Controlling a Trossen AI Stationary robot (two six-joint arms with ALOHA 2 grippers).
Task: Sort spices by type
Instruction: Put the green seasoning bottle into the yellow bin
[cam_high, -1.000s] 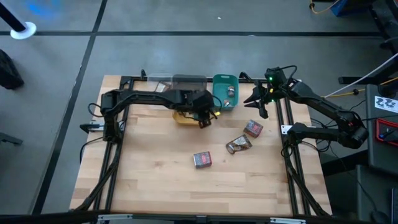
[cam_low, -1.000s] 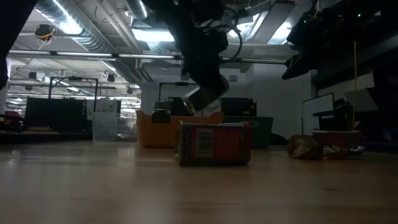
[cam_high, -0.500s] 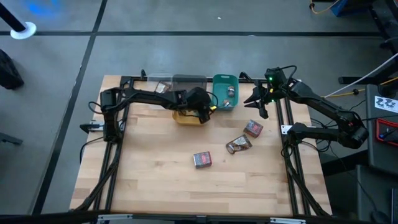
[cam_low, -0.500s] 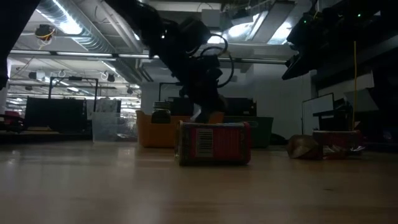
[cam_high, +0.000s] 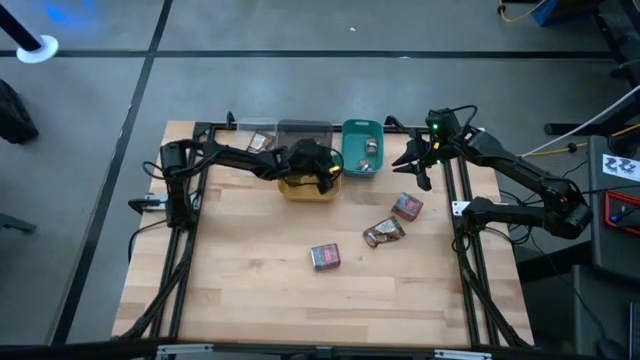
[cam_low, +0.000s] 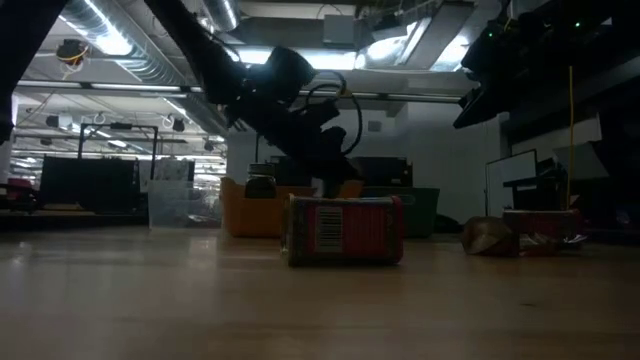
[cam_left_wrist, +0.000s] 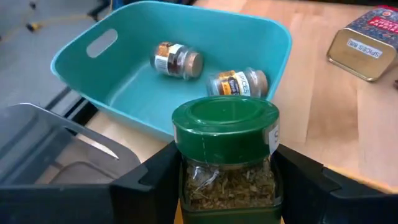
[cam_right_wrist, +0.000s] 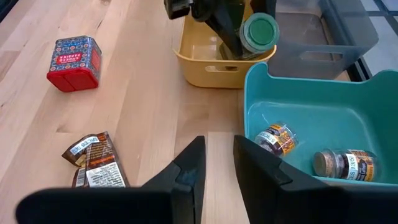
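Note:
My left gripper (cam_high: 325, 172) is shut on a green-capped jar (cam_left_wrist: 225, 155) over the yellow tray (cam_high: 303, 190); the jar also shows in the right wrist view (cam_right_wrist: 260, 30). The teal tray (cam_high: 348, 130) holds two small glass jars (cam_left_wrist: 177, 60) (cam_left_wrist: 239, 82) lying on their sides. Two red boxes (cam_high: 325, 257) (cam_high: 407, 207) and a brown packet (cam_high: 383, 232) lie flat on the table. My right gripper (cam_high: 415, 165) hangs only a little open and empty near the teal tray's right side. My left gripper pinches the jar's glass body (cam_left_wrist: 227, 180) below the green cap between its two fingers (cam_left_wrist: 155, 180), one on each side. The jar is tilted, its cap (cam_right_wrist: 260, 30) toward the teal tray. It hangs over the yellow tray's inside.
A grey tray (cam_high: 300, 130) and a clear tray (cam_high: 255, 140) stand at the far edge, left of the teal one. In the low view the near red box (cam_low: 343, 230) hides the yellow tray's middle. Bare wood lies at the table's near and left parts.
My left gripper has carried the jar a little toward the table's far edge and down, from above the yellow tray's near rim to lower over its inside. It stays shut on the jar.

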